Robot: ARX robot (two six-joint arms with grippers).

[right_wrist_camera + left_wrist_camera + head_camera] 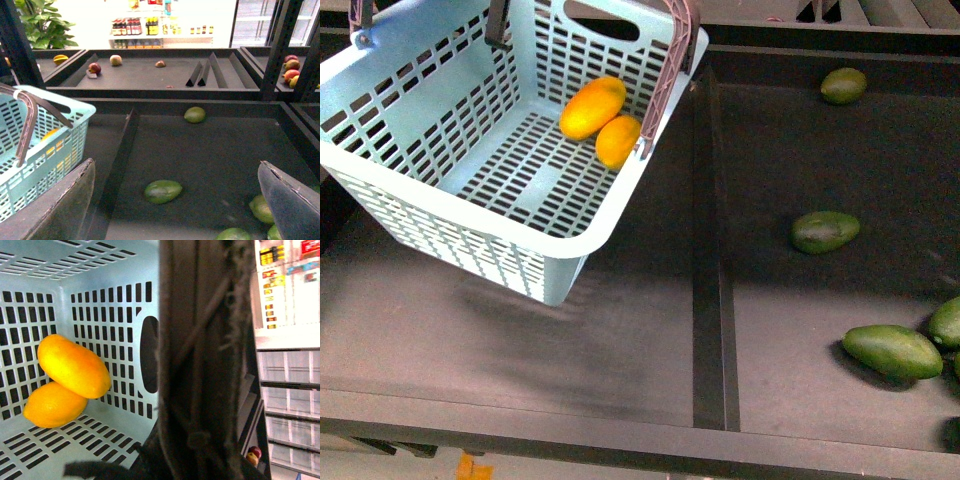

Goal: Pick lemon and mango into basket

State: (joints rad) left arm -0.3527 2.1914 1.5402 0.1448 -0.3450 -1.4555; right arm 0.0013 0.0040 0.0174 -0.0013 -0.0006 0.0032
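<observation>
The teal basket (570,243) hangs tilted above the left tray in the front view. Inside it, the long yellow-orange mango (592,107) rests against the rounder lemon (618,141), near the far wall. In the left wrist view the mango (74,366) lies beside the lemon (54,405) on the slotted floor. My left gripper (192,450) is shut on the basket's dark ribbed handle (200,355), which hides its fingers. My right gripper (180,205) is open over the right tray, holding nothing, with the basket (55,150) beside it.
Dark green avocados (825,231) (844,85) (892,351) lie scattered in the right tray. One avocado (163,191) sits below my right gripper. A raised black divider (708,250) separates the two trays. Shelves with other fruit (94,67) stand farther back.
</observation>
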